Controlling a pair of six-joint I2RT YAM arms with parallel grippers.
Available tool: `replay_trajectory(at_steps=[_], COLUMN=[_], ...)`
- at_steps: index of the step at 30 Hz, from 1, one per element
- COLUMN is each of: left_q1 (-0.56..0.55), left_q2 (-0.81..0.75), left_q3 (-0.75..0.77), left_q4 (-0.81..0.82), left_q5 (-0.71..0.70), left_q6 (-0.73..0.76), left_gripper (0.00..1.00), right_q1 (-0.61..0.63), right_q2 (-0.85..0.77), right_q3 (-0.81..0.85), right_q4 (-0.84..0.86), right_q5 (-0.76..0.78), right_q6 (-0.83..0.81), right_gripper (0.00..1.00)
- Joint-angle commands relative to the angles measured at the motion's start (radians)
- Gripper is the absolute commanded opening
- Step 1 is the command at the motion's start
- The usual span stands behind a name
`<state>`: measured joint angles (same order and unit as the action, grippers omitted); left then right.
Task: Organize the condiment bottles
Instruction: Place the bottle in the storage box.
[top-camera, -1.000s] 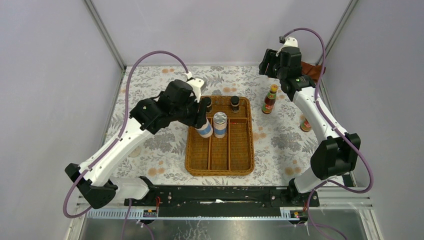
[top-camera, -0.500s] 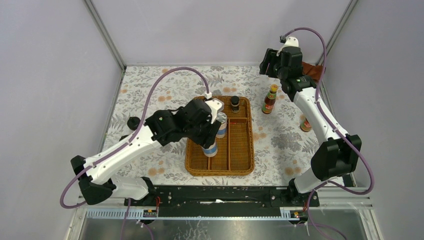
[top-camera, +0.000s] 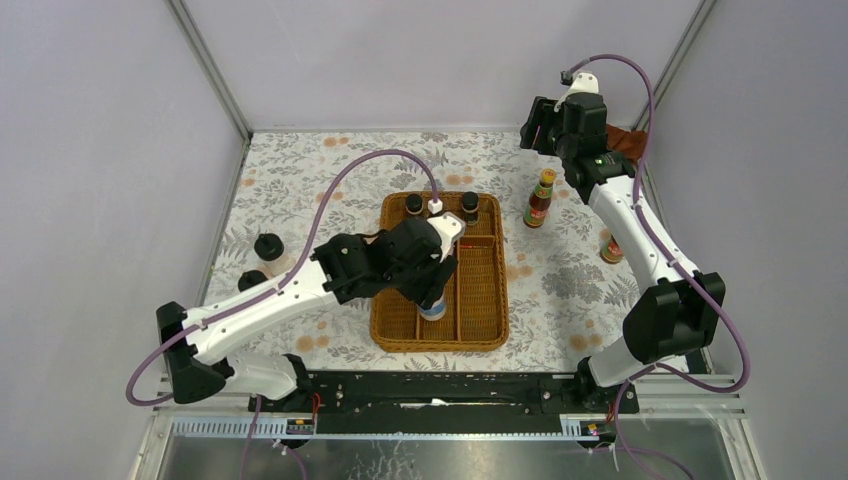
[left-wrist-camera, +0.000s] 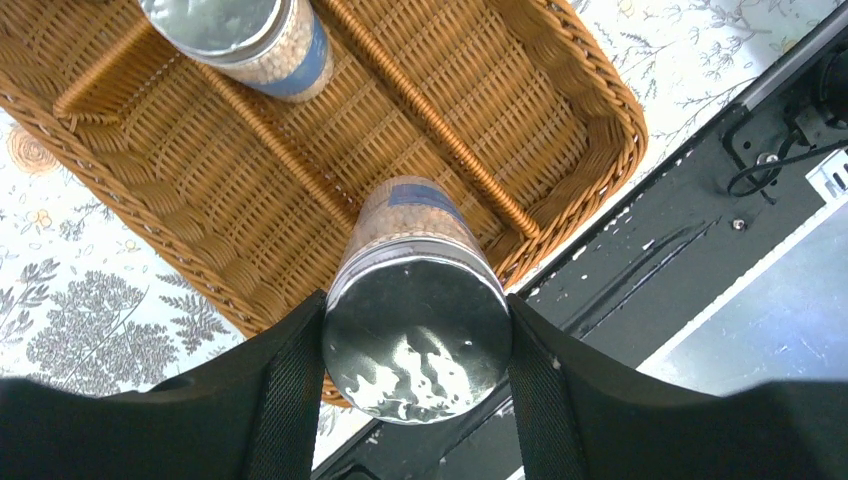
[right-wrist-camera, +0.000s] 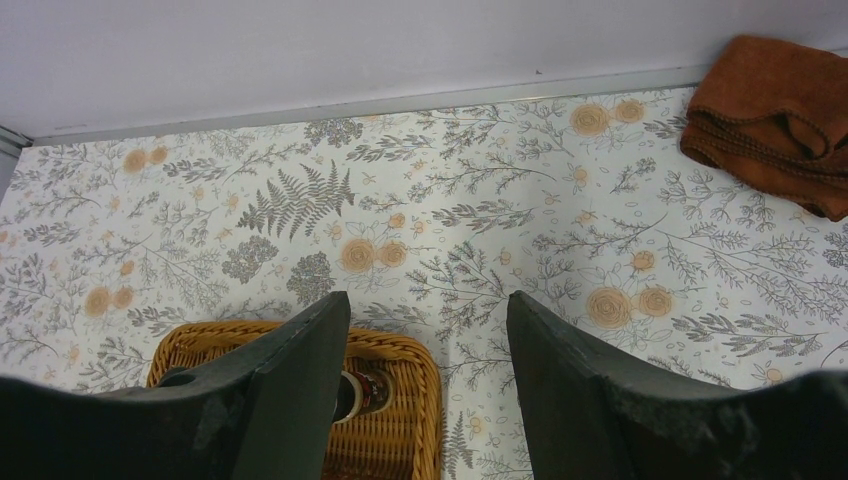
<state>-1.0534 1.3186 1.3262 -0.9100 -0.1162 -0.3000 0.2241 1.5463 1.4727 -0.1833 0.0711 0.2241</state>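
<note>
Shaker (left-wrist-camera: 417, 335) sits clamped between left fingers (left-wrist-camera: 285, 395), over wicker tray (left-wrist-camera: 592, 92).

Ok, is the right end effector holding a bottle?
No, the right end effector stands open and empty in its wrist view.

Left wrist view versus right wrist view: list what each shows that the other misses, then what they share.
Only left wrist: the left claw shut on a silver-lidded shaker, a second shaker standing beyond it, the black rail. Only right wrist: the right claw open and empty, the rust-brown cloth by the far wall, a small dark bottle. Both: the wicker tray and the floral table cover.
</note>
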Motion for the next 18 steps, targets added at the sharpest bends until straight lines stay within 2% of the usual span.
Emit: replay_trajectory(at_steps=[1,18], left_q1=[-0.017,-0.025], left_q2=[0.018,0.103], left_q3=[0.001,-0.053], left_q4=[0.129,0.204], left_q5=[-0.034,-0.066], left_q6=[0.007,0.052], left_gripper=[0.0,0.0], right_q1=[-0.008,-0.026], right_q2=[-0.037,-0.007], right_q3=[0.031,0.038], right_q4=[0.011,0.032], right_q5=[0.022,0.004], right_q6=[-0.015,-0.019], right_gripper=[0.67,0.67])
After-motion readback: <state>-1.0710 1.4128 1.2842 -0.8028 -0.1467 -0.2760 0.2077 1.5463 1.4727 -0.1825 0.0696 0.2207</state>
